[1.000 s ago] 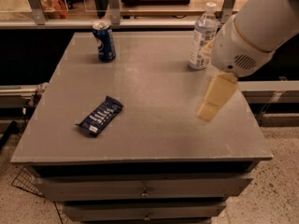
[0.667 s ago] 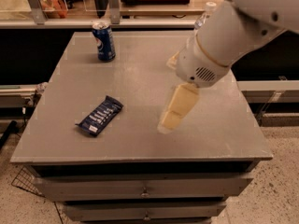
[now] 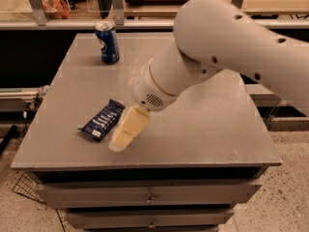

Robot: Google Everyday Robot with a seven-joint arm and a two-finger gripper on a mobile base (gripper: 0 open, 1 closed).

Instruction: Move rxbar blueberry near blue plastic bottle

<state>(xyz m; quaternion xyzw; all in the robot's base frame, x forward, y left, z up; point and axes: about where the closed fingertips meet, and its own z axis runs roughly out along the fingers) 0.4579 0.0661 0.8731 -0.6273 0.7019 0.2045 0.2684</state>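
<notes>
claw (image 3: 120, 140) low over front-left of tabletop (image 3: 217, 129), just beside right edge of rxbar blueberry (image 3: 102, 120); open. bar flat, angled, near front edge; white lettering unreadable. blue soda can (image 3: 107, 43) upright at far-left corner. bare grey surface right of the claw.
</notes>
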